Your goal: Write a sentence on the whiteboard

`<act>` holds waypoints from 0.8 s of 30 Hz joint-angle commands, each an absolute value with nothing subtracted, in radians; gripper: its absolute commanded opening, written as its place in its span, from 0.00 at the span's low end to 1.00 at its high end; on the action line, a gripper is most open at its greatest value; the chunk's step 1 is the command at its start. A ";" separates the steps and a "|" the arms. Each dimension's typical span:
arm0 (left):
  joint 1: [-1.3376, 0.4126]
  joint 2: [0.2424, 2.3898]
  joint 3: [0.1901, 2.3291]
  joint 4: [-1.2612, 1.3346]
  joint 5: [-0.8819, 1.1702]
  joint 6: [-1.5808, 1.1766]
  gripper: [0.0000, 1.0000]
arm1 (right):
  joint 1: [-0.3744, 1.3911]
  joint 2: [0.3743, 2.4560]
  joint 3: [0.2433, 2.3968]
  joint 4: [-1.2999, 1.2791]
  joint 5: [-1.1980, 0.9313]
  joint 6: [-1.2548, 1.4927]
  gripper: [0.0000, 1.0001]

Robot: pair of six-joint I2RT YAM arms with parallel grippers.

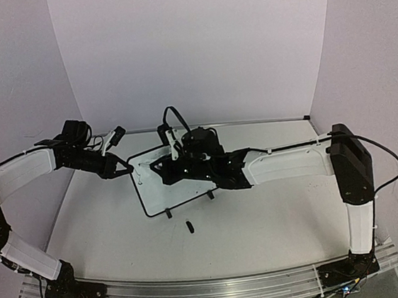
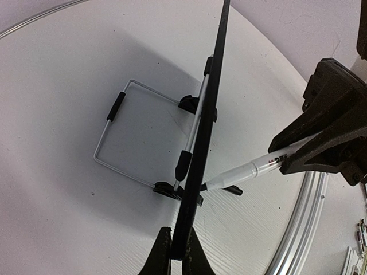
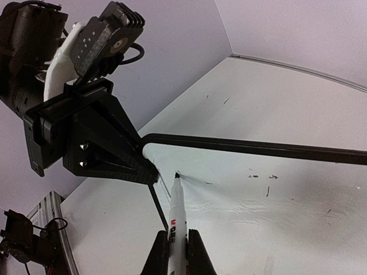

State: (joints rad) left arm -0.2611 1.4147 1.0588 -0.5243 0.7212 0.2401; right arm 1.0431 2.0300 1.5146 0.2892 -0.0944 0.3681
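Whiteboard (image 1: 153,189) stands on wire stand (image 2: 116,106), mid-tabletop (image 1: 264,227). Left pincer (image 2: 178,240) pinching board's frame edge. Right pincer (image 3: 176,238) pinching marker (image 3: 175,212), tip at board face near held corner. No sentence visible yet. Risk: heavy tip pressure tilts board or slips it from pinch, skewing strokes.
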 commanded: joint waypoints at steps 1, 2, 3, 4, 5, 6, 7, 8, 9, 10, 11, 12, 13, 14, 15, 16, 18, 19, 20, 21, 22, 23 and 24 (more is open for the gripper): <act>-0.253 1.398 1.066 -0.523 0.632 0.249 0.00 | 1.039 2.039 1.523 0.297 -0.088 0.377 0.00; -0.253 1.397 1.066 -0.523 0.631 0.249 0.00 | 1.039 2.038 1.520 0.296 -0.090 0.379 0.00; -0.253 1.396 1.066 -0.524 0.631 0.249 0.00 | 1.039 2.038 1.515 0.295 -0.092 0.381 0.00; -0.254 1.396 1.066 -0.523 0.630 0.249 0.00 | 1.040 2.037 1.510 0.295 -0.094 0.382 0.00; -0.253 1.396 1.066 -0.523 0.630 0.249 0.00 | 1.040 2.037 1.507 0.294 -0.098 0.383 0.00; -0.253 1.396 1.066 -0.523 0.630 0.250 0.00 | 1.039 2.036 1.502 0.293 -0.102 0.385 0.00; -0.254 1.397 1.067 -0.523 0.630 0.249 0.00 | 1.039 2.036 1.501 0.293 -0.109 0.387 0.00; -0.253 1.397 1.067 -0.523 0.630 0.249 0.00 | 1.039 2.037 1.498 0.293 -0.115 0.389 0.00; -0.253 1.398 1.068 -0.523 0.630 0.249 0.00 | 1.039 2.037 1.495 0.293 -0.120 0.391 0.00; -0.253 1.397 1.068 -0.523 0.629 0.249 0.00 | 1.039 2.037 1.493 0.293 -0.124 0.393 0.00; -0.253 1.397 1.068 -0.523 0.629 0.249 0.00 | 1.039 2.038 1.490 0.293 -0.128 0.394 0.00; -0.253 1.397 1.068 -0.524 0.628 0.249 0.00 | 1.039 2.038 1.487 0.293 -0.132 0.394 0.00; -0.253 1.397 1.068 -0.523 0.627 0.249 0.00 | 1.039 2.040 1.487 0.293 -0.137 0.394 0.00; -0.254 1.397 1.069 -0.522 0.626 0.249 0.00 | 1.039 2.042 1.489 0.293 -0.142 0.393 0.00; -0.253 1.398 1.068 -0.522 0.626 0.249 0.00 | 1.040 2.044 1.491 0.293 -0.147 0.393 0.00; -0.253 1.399 1.068 -0.522 0.625 0.249 0.00 | 1.039 2.047 1.495 0.293 -0.155 0.393 0.00; -0.253 1.400 1.069 -0.523 0.624 0.249 0.00 | 1.040 2.055 1.505 0.291 -0.165 0.394 0.00; -0.253 1.400 1.069 -0.523 0.623 0.249 0.00 | 1.039 2.058 1.508 0.289 -0.167 0.395 0.00; -0.254 1.400 1.069 -0.523 0.622 0.250 0.00 | 1.040 2.061 1.509 0.288 -0.168 0.395 0.00; -0.254 1.400 1.069 -0.523 0.622 0.251 0.00 | 1.039 2.063 1.511 0.288 -0.167 0.396 0.00; -0.254 1.400 1.069 -0.522 0.621 0.251 0.00 | 1.039 2.064 1.512 0.286 -0.168 0.395 0.00; -0.253 1.401 1.069 -0.522 0.621 0.251 0.00 | 1.039 2.067 1.514 0.285 -0.167 0.396 0.00; -0.253 1.401 1.069 -0.522 0.621 0.251 0.00 | 1.039 2.069 1.516 0.284 -0.166 0.396 0.00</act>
